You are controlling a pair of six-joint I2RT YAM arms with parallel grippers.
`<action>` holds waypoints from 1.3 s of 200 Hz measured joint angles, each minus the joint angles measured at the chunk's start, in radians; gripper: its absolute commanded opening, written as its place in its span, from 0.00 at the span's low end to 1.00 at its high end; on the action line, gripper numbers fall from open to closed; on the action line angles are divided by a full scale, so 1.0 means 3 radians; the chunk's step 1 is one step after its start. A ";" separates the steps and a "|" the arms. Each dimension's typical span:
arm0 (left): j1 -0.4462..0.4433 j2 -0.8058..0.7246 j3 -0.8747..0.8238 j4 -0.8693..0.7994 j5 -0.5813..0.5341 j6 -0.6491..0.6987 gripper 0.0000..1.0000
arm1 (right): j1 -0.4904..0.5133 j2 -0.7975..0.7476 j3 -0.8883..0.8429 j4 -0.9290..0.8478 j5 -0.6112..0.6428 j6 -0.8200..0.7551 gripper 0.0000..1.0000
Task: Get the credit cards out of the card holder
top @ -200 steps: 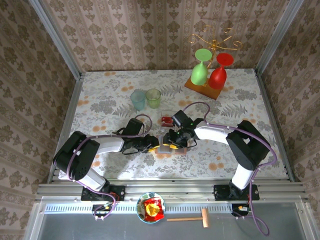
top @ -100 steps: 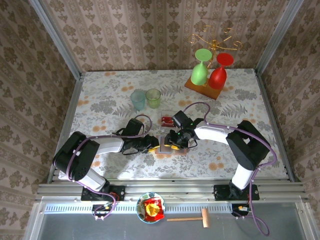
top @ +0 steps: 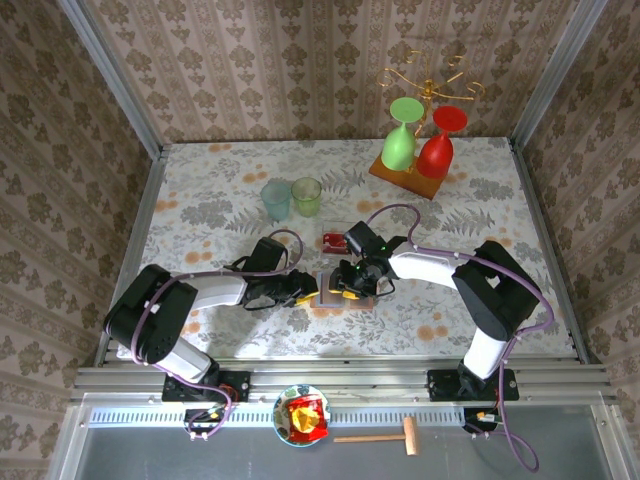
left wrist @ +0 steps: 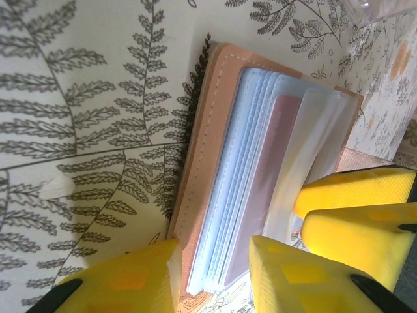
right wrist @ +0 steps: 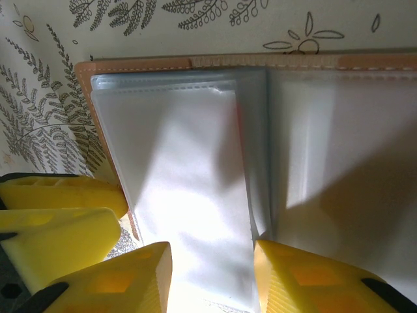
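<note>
Card holder [left wrist: 202, 143]: tan stitched leather outside, pale translucent sleeves [right wrist: 182, 169] inside.

**Around the wooden board: what else stands in the cell**

A wooden board [top: 420, 187] sits at the far right of the floral tablecloth [top: 220, 170]. Above it hang, upside down, a green goblet [top: 400, 140] and a red goblet [top: 438, 148], with a gold wire stand [top: 430, 80] rising behind them. Left of the board, two tumblers stand side by side, one pale blue [top: 276, 199] and one green [top: 307, 196]. A small clear box with red contents [top: 333, 240] lies nearer than the board and to its left. Well nearer still, off the cloth, a bowl [top: 277, 416] holds a red-and-yellow snack packet [top: 306, 417], with a wooden mallet [top: 385, 436] just to its right.
</note>
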 measured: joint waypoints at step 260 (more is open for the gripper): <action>-0.0062 0.0132 0.0099 0.0491 0.0253 -0.0323 0.32 | -0.0001 0.0000 -0.0075 0.0095 0.0008 0.0005 0.39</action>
